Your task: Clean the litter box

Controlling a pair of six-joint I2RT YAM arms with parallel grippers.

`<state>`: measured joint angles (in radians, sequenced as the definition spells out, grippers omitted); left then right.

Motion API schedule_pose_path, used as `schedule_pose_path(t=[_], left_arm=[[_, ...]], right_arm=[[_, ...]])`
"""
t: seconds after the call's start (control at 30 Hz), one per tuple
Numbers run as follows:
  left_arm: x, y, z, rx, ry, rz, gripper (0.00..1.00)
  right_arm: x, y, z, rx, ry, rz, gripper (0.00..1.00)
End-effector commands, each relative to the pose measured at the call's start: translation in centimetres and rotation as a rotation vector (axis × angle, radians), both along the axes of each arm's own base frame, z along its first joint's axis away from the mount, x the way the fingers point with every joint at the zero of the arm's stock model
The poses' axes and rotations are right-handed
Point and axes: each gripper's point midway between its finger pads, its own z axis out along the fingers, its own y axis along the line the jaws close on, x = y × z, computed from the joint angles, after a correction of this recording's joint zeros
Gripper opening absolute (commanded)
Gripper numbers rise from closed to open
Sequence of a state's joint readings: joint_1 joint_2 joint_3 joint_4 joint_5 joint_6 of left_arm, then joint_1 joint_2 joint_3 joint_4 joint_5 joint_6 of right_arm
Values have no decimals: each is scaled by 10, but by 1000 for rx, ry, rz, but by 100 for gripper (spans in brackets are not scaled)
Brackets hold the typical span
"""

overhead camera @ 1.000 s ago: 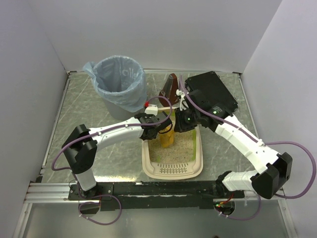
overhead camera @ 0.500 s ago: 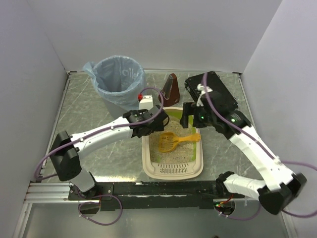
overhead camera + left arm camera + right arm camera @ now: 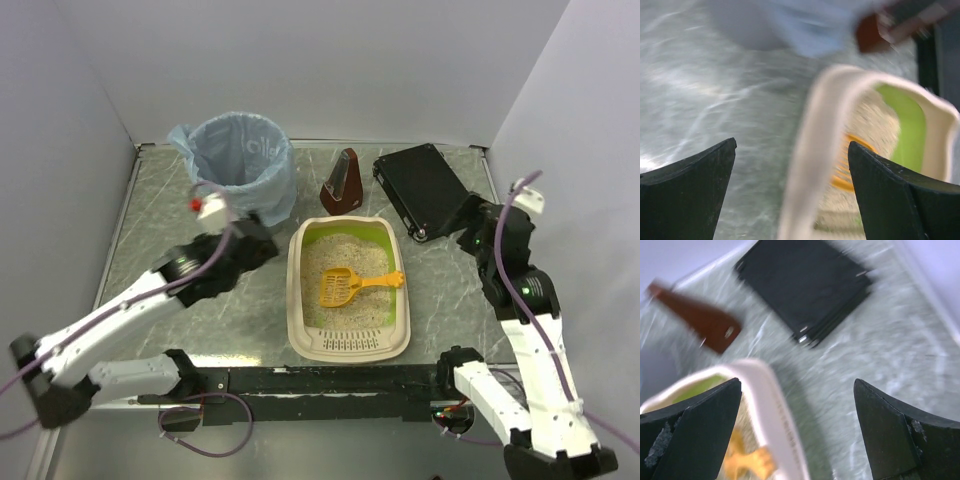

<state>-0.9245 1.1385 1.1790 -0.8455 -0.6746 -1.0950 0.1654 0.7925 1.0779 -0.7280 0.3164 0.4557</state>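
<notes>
The cream litter box [image 3: 297,300] sits mid-table with sandy litter and a lime-green far wall. A yellow slotted scoop [image 3: 345,286] lies flat on the litter, handle pointing right, and nothing touches it. My left gripper [image 3: 268,248] hangs open just left of the box. In the left wrist view, the left gripper [image 3: 791,145] has the box rim [image 3: 812,150] and the scoop [image 3: 845,172] blurred below its spread fingers. My right gripper [image 3: 466,238] is open to the right of the box. In the right wrist view, the right gripper [image 3: 797,382] hangs over bare table, with the box's corner rim [image 3: 775,405] and the scoop handle [image 3: 747,462] off to the left.
A round bin lined with a blue bag [image 3: 240,165] stands at the back left. A flat black case [image 3: 425,188] lies at the back right. A brown wedge-shaped piece [image 3: 343,185] stands between them, behind the box. White walls close in the table.
Both grippers have opened and let go of the scoop, which now lies flat on the litter. The left arm has pulled back leftwards, the right arm rightwards, away from the box.
</notes>
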Motion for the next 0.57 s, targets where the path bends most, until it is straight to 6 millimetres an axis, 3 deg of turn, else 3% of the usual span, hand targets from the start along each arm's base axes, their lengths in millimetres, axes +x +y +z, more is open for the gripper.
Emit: schedule_pose_path(t=[0.0, 0.03, 0.17, 0.3, 0.43, 0.53], left_arm=[[-8, 78, -35, -70, 83, 259, 97], [-10, 90, -43, -68, 96, 296, 97], [-3, 138, -35, -79, 80, 481, 97], [8, 156, -38, -77, 101, 541, 97], [10, 167, -24, -68, 73, 595, 97], [8, 171, -14, -77, 33, 611, 97]], right_arm=[[-5, -49, 6, -36, -49, -238, 100], [-6, -55, -2, -37, -23, -271, 100], [-6, -63, -16, -36, 23, -305, 100], [-3, -60, -20, -53, 21, -265, 100], [-12, -70, -24, -60, 16, -337, 100], [-15, -72, -15, -46, -63, -353, 100]])
